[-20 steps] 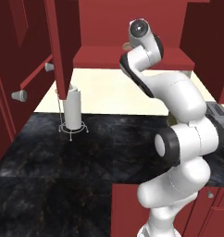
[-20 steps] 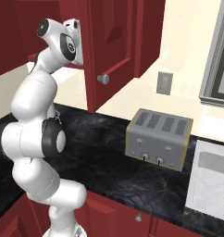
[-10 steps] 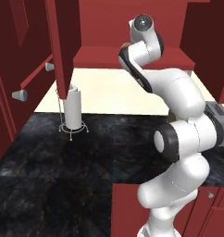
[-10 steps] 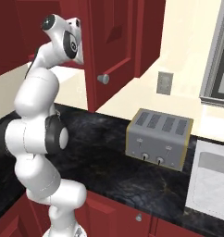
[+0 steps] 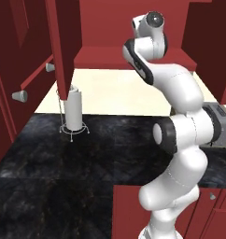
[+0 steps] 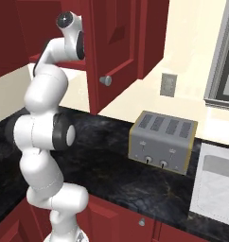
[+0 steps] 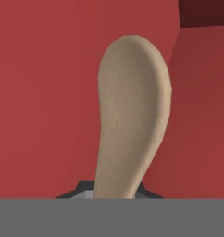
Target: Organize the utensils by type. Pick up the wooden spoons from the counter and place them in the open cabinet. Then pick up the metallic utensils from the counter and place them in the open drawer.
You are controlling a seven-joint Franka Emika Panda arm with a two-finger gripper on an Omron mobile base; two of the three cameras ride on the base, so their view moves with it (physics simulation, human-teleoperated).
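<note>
My hand is clenched on the wooden spoon. In the hand view the tan bowl of the spoon rises straight up from between my fingers, and behind it is the red inside of the open cabinet. A darker red corner of the cabinet shows at the top right of this view. I cannot tell if the spoon touches any surface of the cabinet; it looks free in front of the red wall.

In the left base view my arm reaches up from the bench and my wrist is at the level of the cabinet's red inner shelf, in front of the opening. The cabinet door hangs open to the left of the shelf, with a silver cone knob on it. Below this door, on the black bench, stands a white paper towel roll in a wire holder, near the cream wall.

In the right base view the other cabinet door stands open to the right of my wrist, with its knob. Further right of this door, on the bench, stands a silver toaster with four slots. A wall outlet is above the toaster, and a white sink is beside it.
</note>
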